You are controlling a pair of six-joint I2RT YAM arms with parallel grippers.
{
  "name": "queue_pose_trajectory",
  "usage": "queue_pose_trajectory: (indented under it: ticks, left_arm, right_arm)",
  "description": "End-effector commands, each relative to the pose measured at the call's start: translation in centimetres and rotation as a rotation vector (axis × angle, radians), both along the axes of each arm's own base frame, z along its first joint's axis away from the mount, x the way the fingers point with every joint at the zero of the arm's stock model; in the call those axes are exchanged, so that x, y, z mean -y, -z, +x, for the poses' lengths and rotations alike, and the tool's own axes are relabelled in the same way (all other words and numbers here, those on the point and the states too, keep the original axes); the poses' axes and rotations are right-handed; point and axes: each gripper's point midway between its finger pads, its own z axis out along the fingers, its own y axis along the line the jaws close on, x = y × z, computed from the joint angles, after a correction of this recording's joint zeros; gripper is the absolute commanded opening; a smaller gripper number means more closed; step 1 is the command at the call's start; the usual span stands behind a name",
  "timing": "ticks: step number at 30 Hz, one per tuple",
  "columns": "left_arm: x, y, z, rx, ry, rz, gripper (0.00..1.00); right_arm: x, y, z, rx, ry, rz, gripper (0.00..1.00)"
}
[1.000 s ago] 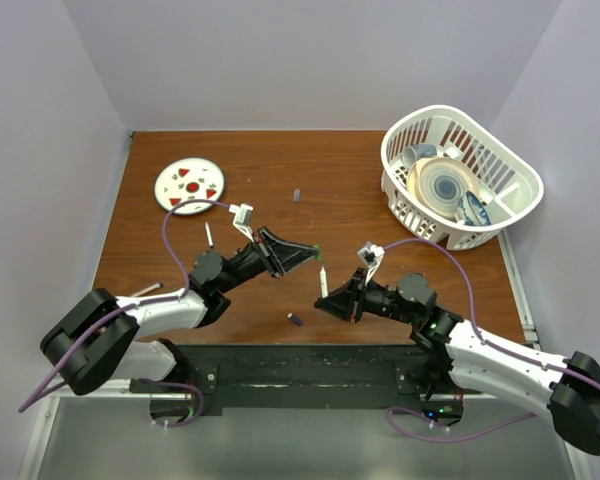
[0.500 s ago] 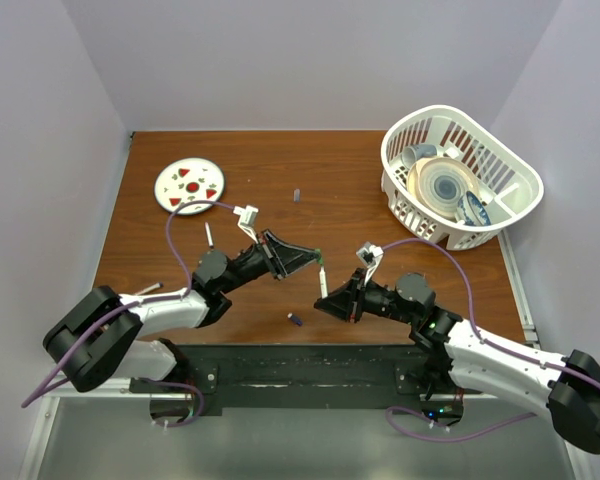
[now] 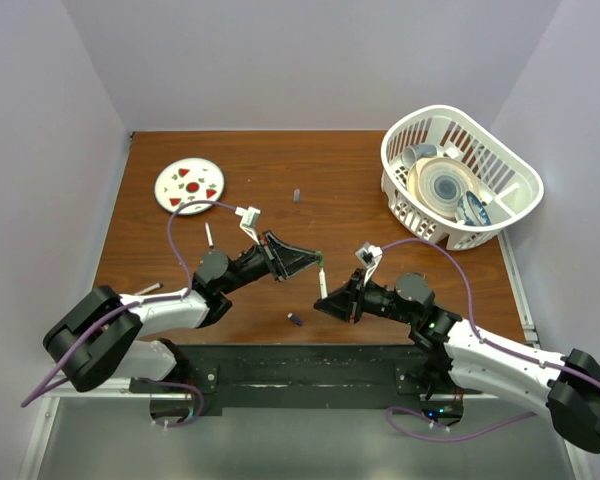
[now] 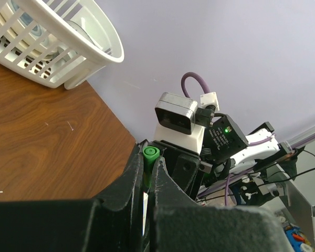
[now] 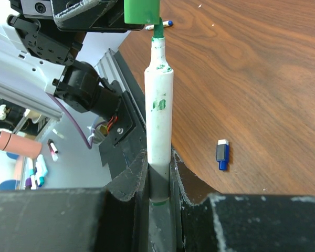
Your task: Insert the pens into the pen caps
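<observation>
My left gripper (image 3: 316,259) is shut on the green pen cap (image 4: 149,158), which sticks out between the fingertips above mid-table. My right gripper (image 3: 326,300) is shut on a white-barrelled pen (image 5: 158,115) with green smears and holds it pointing up at that cap. The pen's green tip (image 5: 158,30) meets the open end of the green cap (image 5: 142,10). The blue cap (image 3: 294,320) lies on the table near the front edge and also shows in the right wrist view (image 5: 222,154). The dark cap (image 3: 296,195) lies further back. Two more pens (image 3: 209,235) (image 3: 145,290) lie at the left.
A round white plate (image 3: 189,186) with red marks sits at the back left. A white slatted basket (image 3: 460,175) holding dishes stands at the back right and shows in the left wrist view (image 4: 58,42). The table's front edge is a little in front of both grippers.
My left gripper has moved a little down with the green cap, bringing it to the pen's tip. The right gripper and pen have held almost still.
</observation>
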Motion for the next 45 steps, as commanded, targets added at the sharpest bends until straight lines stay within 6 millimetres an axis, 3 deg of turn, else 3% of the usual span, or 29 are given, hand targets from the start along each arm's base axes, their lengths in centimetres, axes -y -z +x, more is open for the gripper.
queue_pose_trajectory:
  ticks: [1, 7, 16, 45]
  left_arm:
    - [0.2, -0.8, 0.1, 0.053, -0.004, -0.005, 0.00]
    - [0.2, -1.0, 0.3, 0.063, -0.020, 0.001, 0.00]
    - [0.5, -2.9, 1.0, 0.112, -0.039, 0.026, 0.00]
    - [-0.2, -0.3, 0.1, 0.068, -0.028, 0.039, 0.00]
  right_arm:
    - [-0.4, -2.0, 0.3, 0.038, 0.002, 0.042, 0.00]
    - [-0.4, -1.8, 0.2, 0.033, 0.000, 0.039, 0.00]
    - [-0.5, -1.0, 0.1, 0.018, -0.012, 0.021, 0.00]
    - [-0.6, -2.0, 0.5, 0.035, 0.008, 0.035, 0.00]
